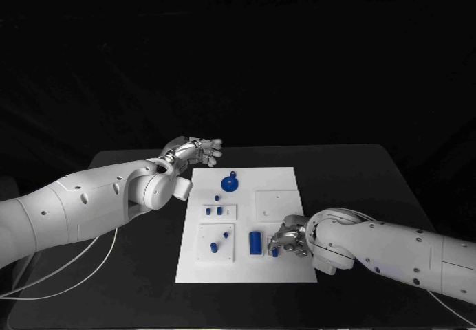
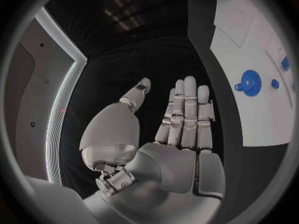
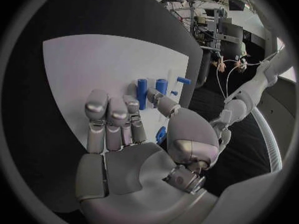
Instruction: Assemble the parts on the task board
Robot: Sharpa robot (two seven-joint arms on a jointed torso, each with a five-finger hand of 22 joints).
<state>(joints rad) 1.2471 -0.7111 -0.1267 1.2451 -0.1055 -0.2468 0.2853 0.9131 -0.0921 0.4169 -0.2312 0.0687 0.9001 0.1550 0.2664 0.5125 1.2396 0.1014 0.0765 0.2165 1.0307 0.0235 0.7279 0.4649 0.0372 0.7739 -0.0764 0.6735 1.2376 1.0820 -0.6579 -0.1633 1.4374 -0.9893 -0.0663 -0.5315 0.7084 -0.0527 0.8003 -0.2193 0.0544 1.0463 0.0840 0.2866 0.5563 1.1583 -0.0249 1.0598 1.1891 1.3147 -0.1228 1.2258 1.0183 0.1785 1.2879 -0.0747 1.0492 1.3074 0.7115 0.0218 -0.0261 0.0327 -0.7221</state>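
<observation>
Resting low over the near right part of the task board (image 1: pixel 283 271), the right hand (image 1: pixel 291 238) has its fingers (image 3: pixel 109 117) held together and bent, apart from the thumb, with nothing in them. Two upright blue cylinders (image 3: pixel 151 90) stand just beyond those fingertips; a small blue part (image 3: pixel 161 133) lies beside the thumb. The left hand (image 1: pixel 193 152) hovers over the black bench (image 1: pixel 357 172) off the board's far left corner, fingers (image 2: pixel 187 112) extended and empty. A round blue part (image 1: pixel 230 183) sits on the board near them.
</observation>
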